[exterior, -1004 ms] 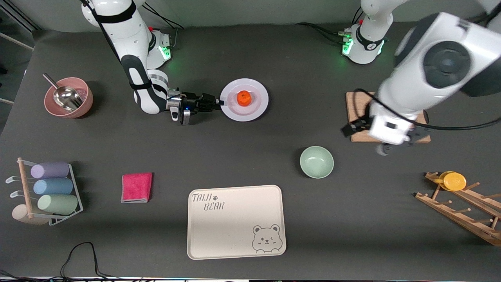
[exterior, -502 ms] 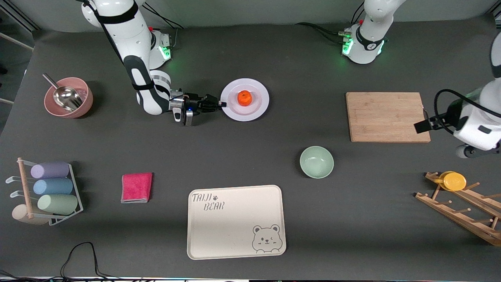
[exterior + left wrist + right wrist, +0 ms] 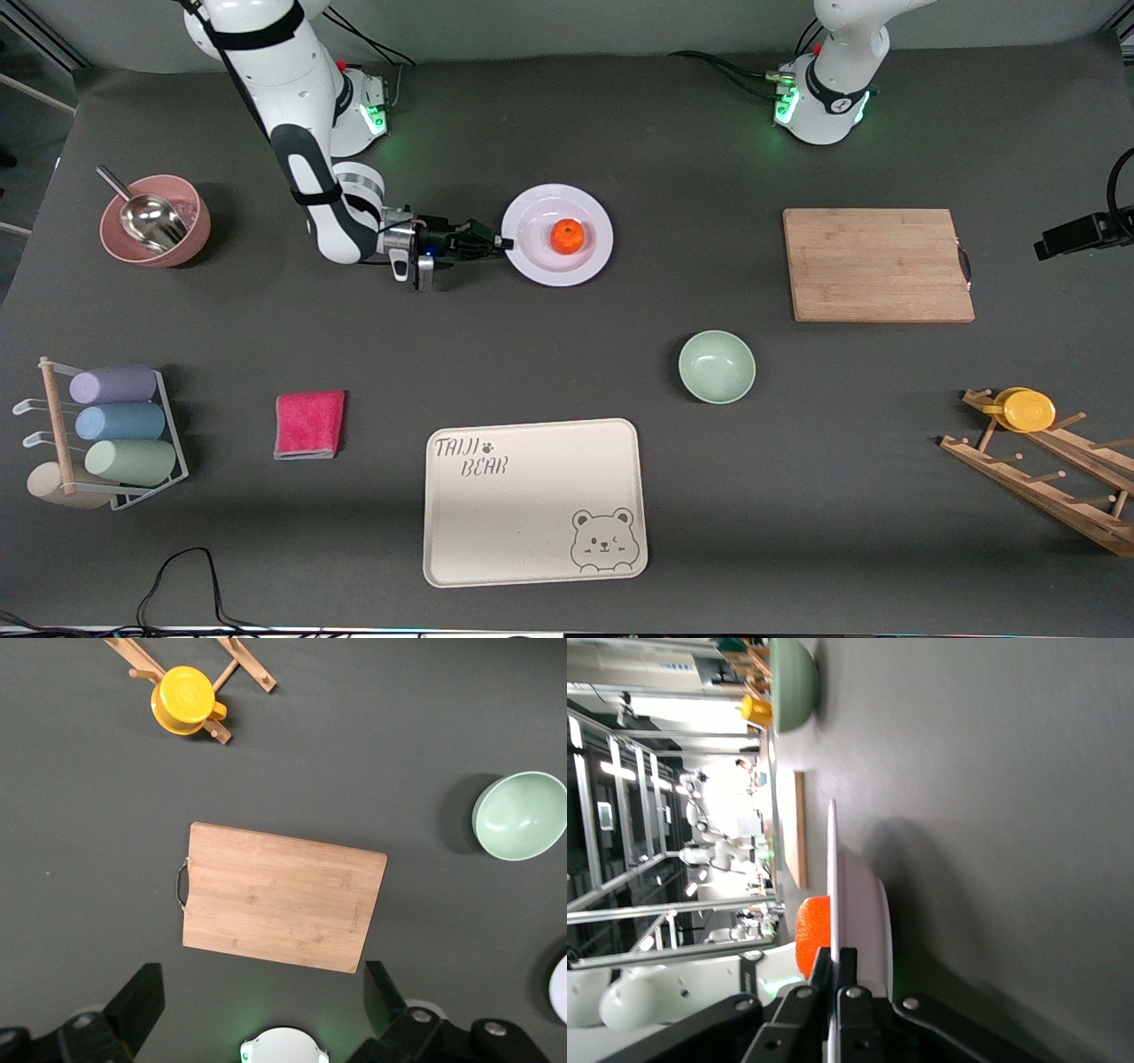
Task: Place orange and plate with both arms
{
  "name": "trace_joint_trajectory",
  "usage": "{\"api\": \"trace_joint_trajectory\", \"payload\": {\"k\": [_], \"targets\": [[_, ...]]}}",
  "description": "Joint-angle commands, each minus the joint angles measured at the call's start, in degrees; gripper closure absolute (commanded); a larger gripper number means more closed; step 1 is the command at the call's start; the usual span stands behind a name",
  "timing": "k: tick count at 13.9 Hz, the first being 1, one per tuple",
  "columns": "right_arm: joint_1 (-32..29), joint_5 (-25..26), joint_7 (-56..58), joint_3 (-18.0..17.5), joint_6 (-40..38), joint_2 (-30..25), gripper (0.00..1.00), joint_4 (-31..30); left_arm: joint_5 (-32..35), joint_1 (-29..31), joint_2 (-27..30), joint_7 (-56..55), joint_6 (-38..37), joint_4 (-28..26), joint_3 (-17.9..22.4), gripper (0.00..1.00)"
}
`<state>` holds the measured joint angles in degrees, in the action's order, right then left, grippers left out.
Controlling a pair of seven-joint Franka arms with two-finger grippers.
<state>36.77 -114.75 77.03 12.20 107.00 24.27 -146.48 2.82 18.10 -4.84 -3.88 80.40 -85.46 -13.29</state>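
Note:
The white plate (image 3: 556,235) is toward the robots' side of the table, with the small orange (image 3: 567,236) on its middle. My right gripper (image 3: 505,242) is shut on the plate's rim at the edge toward the right arm's end. In the right wrist view its fingers (image 3: 849,979) pinch the thin rim of the plate (image 3: 864,904), with the orange (image 3: 813,935) just past them. The plate looks level and slightly off the table. My left gripper (image 3: 261,1019) is open and empty, high over the table near the cutting board (image 3: 282,897). Only part of that arm (image 3: 1085,233) shows in the front view.
A wooden cutting board (image 3: 877,264) lies toward the left arm's end. A green bowl (image 3: 717,366) and a cream bear tray (image 3: 534,501) are nearer the front camera. A yellow cup (image 3: 1028,410) hangs on a wooden rack. A pink cloth (image 3: 309,424), a cup rack (image 3: 106,434) and a pink bowl (image 3: 156,221) are toward the right arm's end.
My left arm has swung away from over the cutting board, almost out of the front view. My right gripper, the plate and the orange have shifted slightly toward the front camera.

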Motion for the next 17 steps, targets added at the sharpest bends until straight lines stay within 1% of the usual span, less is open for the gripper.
{"api": "trace_joint_trajectory", "payload": {"k": [1,3,4,6,8,9,11,12,14,17], "targets": [[-4.0,5.7,-7.3,0.0,0.1,-8.0,1.00,-0.6,-0.6,-7.7,4.7,0.7,4.1,-8.2,6.5,0.00],[-6.5,9.5,-9.7,0.0,0.1,-11.4,1.00,-0.2,-1.0,-10.9,9.0,0.7,10.4,-15.8,9.4,0.00],[-7.4,10.4,-9.8,0.0,0.1,-12.7,1.00,0.0,-2.1,-12.1,11.2,0.7,12.9,-18.6,11.3,0.00],[-8.2,10.5,-9.8,0.0,0.1,-13.7,1.00,1.6,-2.3,-13.2,12.9,0.7,14.0,-19.9,11.8,0.00],[-8.3,10.5,-10.7,0.1,0.1,-11.4,1.00,5.9,-2.4,-13.8,13.5,0.7,13.5,-20.2,11.8,0.00],[-8.5,10.5,-12.2,0.2,0.1,-9.5,1.00,8.9,-2.4,-14.9,13.5,0.6,14.0,-21.1,11.8,0.00],[-9.9,10.5,-14.4,0.2,0.1,-3.6,1.00,16.5,-2.4,-15.6,14.1,0.6,15.7,-22.9,11.8,0.00],[-10.2,10.5,-15.8,0.3,0.1,-0.8,1.00,20.5,-2.4,-15.6,14.9,0.6,17.1,-24.7,11.8,0.00],[-11.2,10.5,-20.1,0.6,-1.1,5.2,1.00,29.6,-2.4,-15.6,16.3,0.6,20.2,-27.8,11.8,0.00],[-14.4,10.7,-28.2,1.6,-4.8,16.6,1.00,46.9,-2.4,-15.5,16.8,0.7,19.6,-28.1,11.8,0.00]]}}
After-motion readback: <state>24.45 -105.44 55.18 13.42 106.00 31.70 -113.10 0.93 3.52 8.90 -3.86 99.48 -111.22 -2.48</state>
